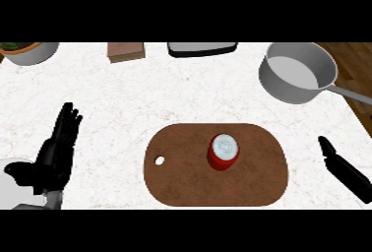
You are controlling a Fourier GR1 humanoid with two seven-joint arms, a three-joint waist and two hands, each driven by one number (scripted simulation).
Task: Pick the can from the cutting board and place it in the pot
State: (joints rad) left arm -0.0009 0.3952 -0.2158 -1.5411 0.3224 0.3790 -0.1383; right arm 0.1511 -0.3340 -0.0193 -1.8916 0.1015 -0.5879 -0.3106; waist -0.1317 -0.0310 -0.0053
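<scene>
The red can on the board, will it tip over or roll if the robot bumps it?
The red metal can with a silver top stands upright, so a bump might tip it. Being round, it would probably roll once down. It looks stiff, not squashy.

I am finding no readable text, label, brand, number or sign anywhere, the red can [224, 152] left of my right hand [346, 170] is showing only a plain pale lid, nothing printed that I can read

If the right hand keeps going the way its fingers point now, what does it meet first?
Probably the grey pot: the black right hand points up and slightly left, passing right of the brown cutting board and below the grey pot's handle. Only bare white counter lies in between; its height is unclear.
</scene>
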